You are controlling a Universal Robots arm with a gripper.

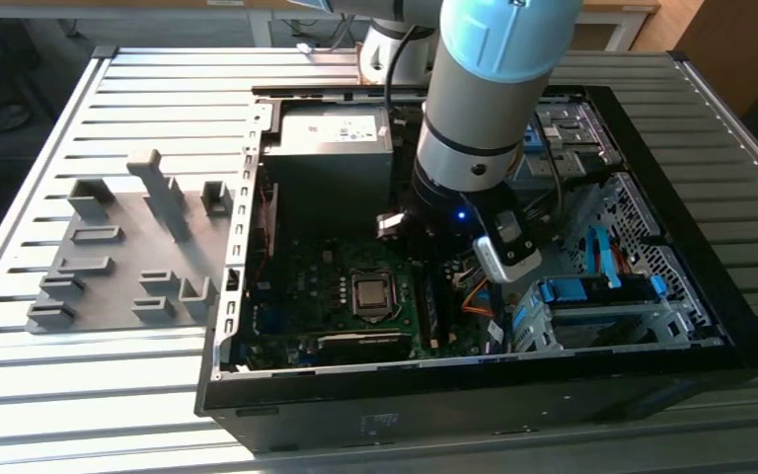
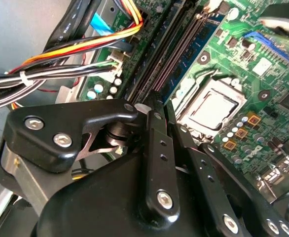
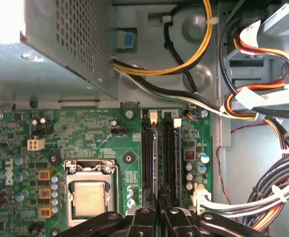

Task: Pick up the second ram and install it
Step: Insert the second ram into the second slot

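Note:
My gripper is down inside the open computer case, right over the memory slots of the green motherboard. Its two black fingers are pressed close together, with only a thin gap between them. The second ram shows edge-on as a narrow bluish strip along the slots, and it runs in between the fingertips. In the second wrist view the slots stretch away from the fingertips beside the processor socket. In the exterior view the gripper covers only the far end of the slots.
The power supply is close behind the slots. Yellow, orange and black cable bundles hang beside them. Blue drive-bay latches sit toward the exterior view's right. A gray holder with upright blocks lies on the slatted table at the exterior view's left.

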